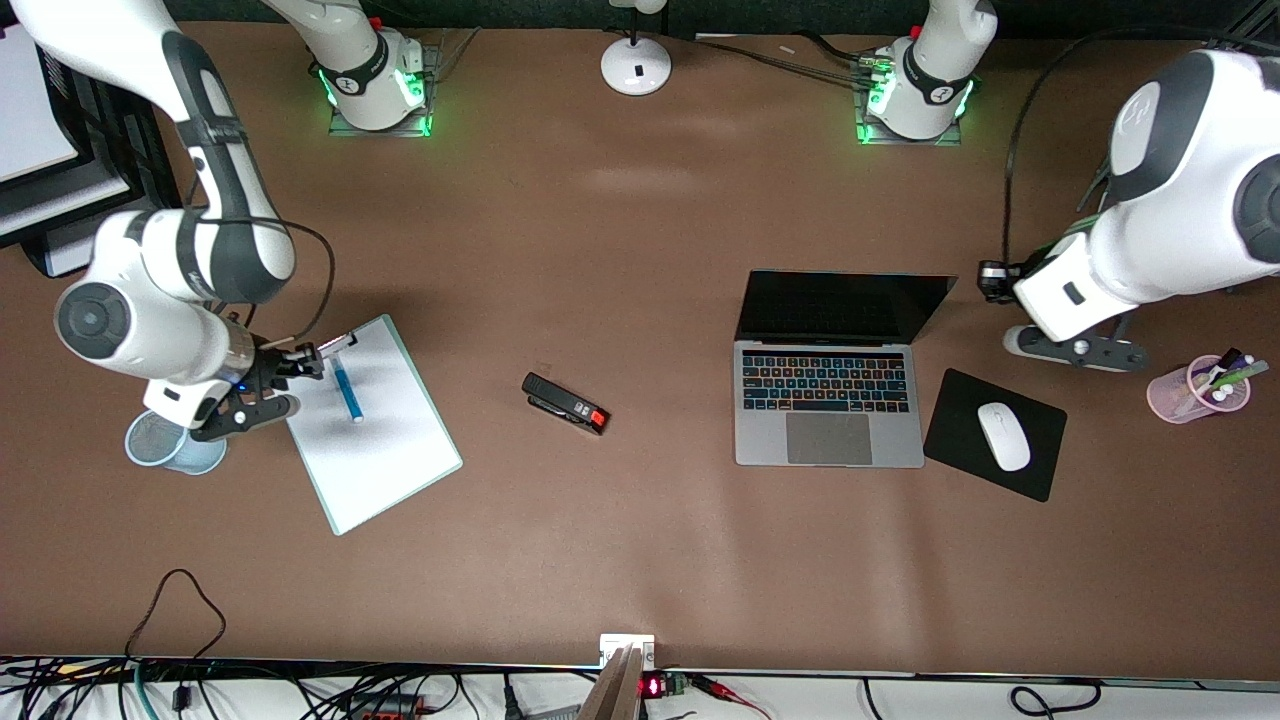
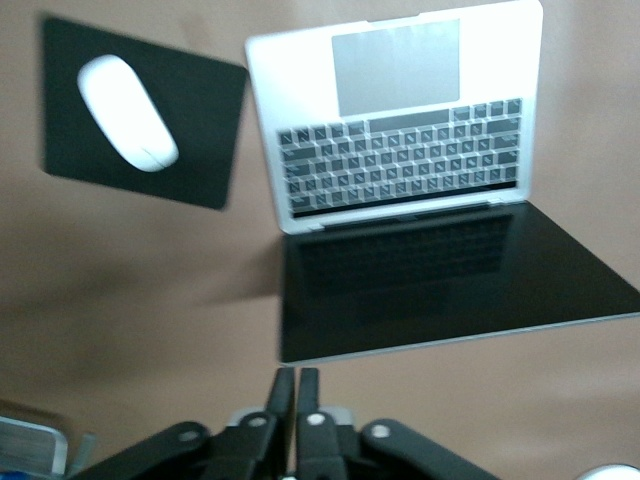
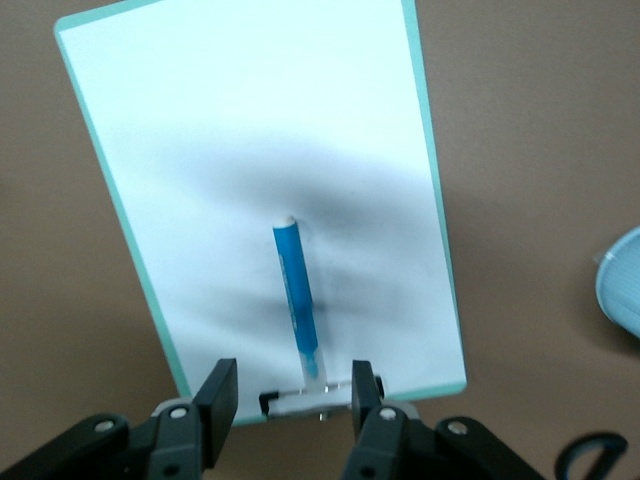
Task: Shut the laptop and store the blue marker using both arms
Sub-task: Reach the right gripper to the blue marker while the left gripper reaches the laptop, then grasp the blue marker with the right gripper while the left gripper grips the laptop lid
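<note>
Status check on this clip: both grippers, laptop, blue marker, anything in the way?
Left gripper shut, empty, above open laptop. Right gripper open over blue marker, lying on whiteboard. Nothing blocking either.

Laptop (image 1: pixel 828 400) in matt silver metal with glossy dark screen, blue marker (image 1: pixel 347 388) of smooth plastic on glossy white board (image 1: pixel 375 425), matt brown table (image 1: pixel 640 560), matt black mouse pad (image 1: pixel 960 420) beside laptop.

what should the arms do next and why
Probably lower the right pincer onto the blue marker: the marker lies loose on the clipboard, its end between the open fingers, not yet gripped. The left pincer is shut, hovering beside the upright screen of the open laptop, so it looks ready to push the lid down.
</note>
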Tool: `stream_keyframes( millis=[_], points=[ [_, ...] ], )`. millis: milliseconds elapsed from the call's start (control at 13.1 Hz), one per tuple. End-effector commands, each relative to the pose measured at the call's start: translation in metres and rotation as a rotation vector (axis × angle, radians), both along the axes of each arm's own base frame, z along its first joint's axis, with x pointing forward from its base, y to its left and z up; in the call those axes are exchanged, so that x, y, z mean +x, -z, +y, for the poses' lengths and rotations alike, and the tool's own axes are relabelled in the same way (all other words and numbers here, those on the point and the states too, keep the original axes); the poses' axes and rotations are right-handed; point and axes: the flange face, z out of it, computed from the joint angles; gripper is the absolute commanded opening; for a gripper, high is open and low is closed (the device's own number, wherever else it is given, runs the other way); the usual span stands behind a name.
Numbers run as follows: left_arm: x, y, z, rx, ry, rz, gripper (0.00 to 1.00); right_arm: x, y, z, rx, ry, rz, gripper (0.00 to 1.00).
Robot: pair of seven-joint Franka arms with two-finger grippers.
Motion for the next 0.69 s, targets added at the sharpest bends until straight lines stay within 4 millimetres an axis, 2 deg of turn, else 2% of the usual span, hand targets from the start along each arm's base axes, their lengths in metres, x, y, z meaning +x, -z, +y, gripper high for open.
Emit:
stream_keyframes(
  millis=[0, 153, 230, 306, 459, 612],
  points=[
    [-0.039, -0.003, -0.024, -0.038, -0.063, 0.03, 0.02, 0.006, 0.017, 0.01, 0.006, -0.045, -0.014, 0.51],
    [-0.065, -0.014, -0.058, -0.025, -0.051, 0.017, 0.02, 0.009, 0.035, 0.009, 0.014, -0.116, -0.022, 0.5],
    [-0.079, -0.014, -0.074, -0.001, -0.072, 0.022, 0.02, 0.01, 0.045, 0.008, 0.016, -0.142, -0.022, 0.5],
    [-0.098, -0.007, -0.098, 0.026, -0.072, 0.021, 0.02, 0.01, 0.053, 0.009, 0.016, -0.153, -0.02, 0.5],
    [-0.131, 0.027, -0.129, 0.062, -0.042, -0.013, 0.02, 0.011, 0.063, 0.01, 0.016, -0.154, -0.025, 0.49],
    [-0.143, 0.066, -0.133, 0.064, -0.046, -0.062, 0.02, 0.012, 0.071, 0.016, 0.017, -0.162, -0.034, 0.48]
  ],
)
